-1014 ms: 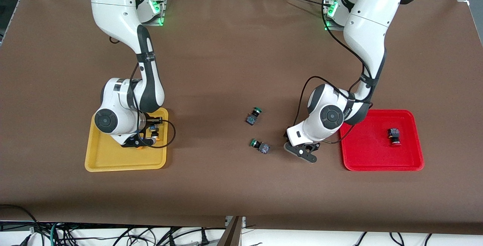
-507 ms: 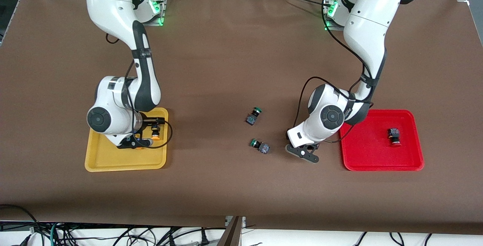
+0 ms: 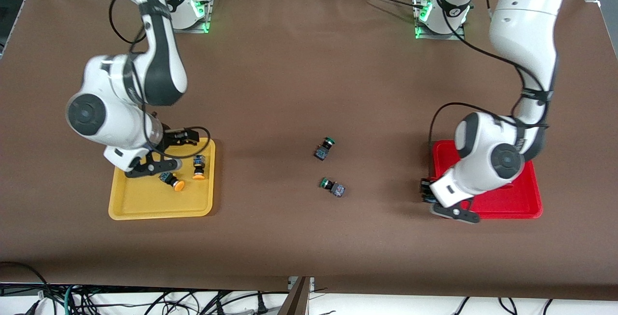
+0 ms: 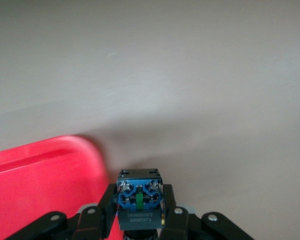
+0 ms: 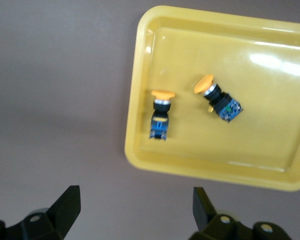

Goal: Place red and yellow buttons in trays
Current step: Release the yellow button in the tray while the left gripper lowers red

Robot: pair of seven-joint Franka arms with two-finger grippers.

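My left gripper [image 3: 428,191] is shut on a button [image 4: 139,192]. Its blue-grey base faces the wrist camera and its cap is hidden. It hangs over the table at the edge of the red tray [image 3: 512,205], and the left arm covers much of that tray. The red tray's rim [image 4: 40,175] shows beside the held button in the left wrist view. My right gripper [image 3: 153,166] is open and raised above the yellow tray [image 3: 145,205]. Two yellow buttons [image 3: 198,166] [image 3: 173,181] lie in that tray. The right wrist view shows them too [image 5: 160,112] [image 5: 219,97].
Two green-capped buttons [image 3: 325,148] [image 3: 333,187] lie on the brown table between the two trays. The robot bases and their cables stand along the table's edge farthest from the front camera.
The right gripper opened, left a yellow button in the yellow tray and rose. The left gripper shut on a button on the table and carried it to the red tray's edge.
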